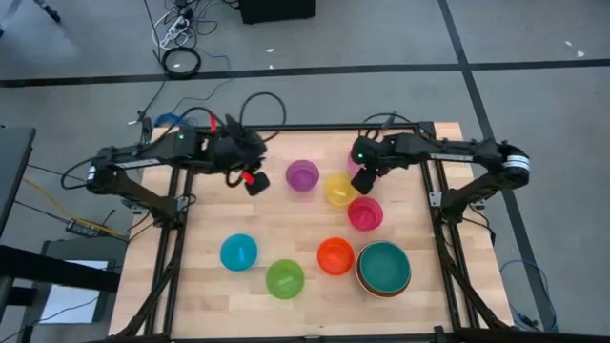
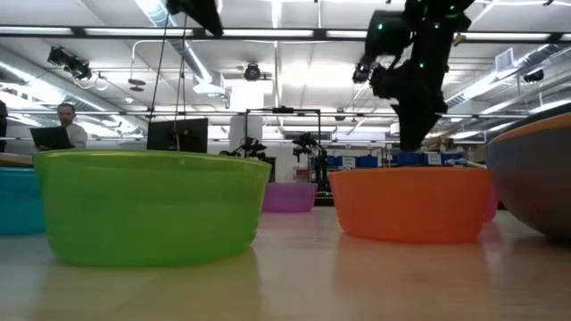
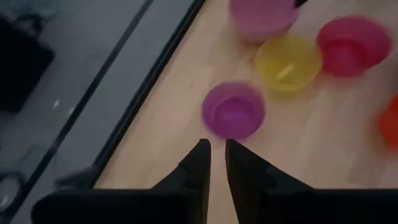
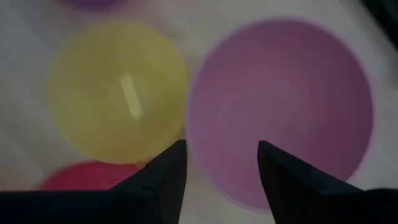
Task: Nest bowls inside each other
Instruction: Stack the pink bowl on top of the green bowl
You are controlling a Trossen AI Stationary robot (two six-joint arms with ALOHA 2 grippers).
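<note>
From above, the left claw (image 1: 255,181) hangs over the back of the tabletop (image 1: 205,286), just beside the purple bowl (image 1: 302,175). The right claw (image 1: 363,178) is over at the pink bowl (image 1: 354,166), which sits against the yellow bowl (image 1: 340,190). The magenta bowl (image 1: 365,213) is in front of those, and the blue (image 1: 238,252), green (image 1: 284,278) and orange (image 1: 335,255) bowls line up along the front. The teal bowl (image 1: 384,266) already sits nested in another.

At tabletop level, green (image 2: 152,203) and orange (image 2: 410,203) fill the front, with one dark arm dropping in behind the orange.

The left wrist camera shows the purple bowl (image 3: 234,111) just ahead of fingers (image 3: 196,163) nearly together, holding nothing.

The right wrist camera shows jaws spread and empty, straddling the near rim of the pink bowl (image 4: 280,106), with yellow (image 4: 118,90) alongside.

So it looks like the pick-up of the pink bowl. Next, I'd say, lower a little, clamp that rim, then lift clear without nudging yellow.
</note>
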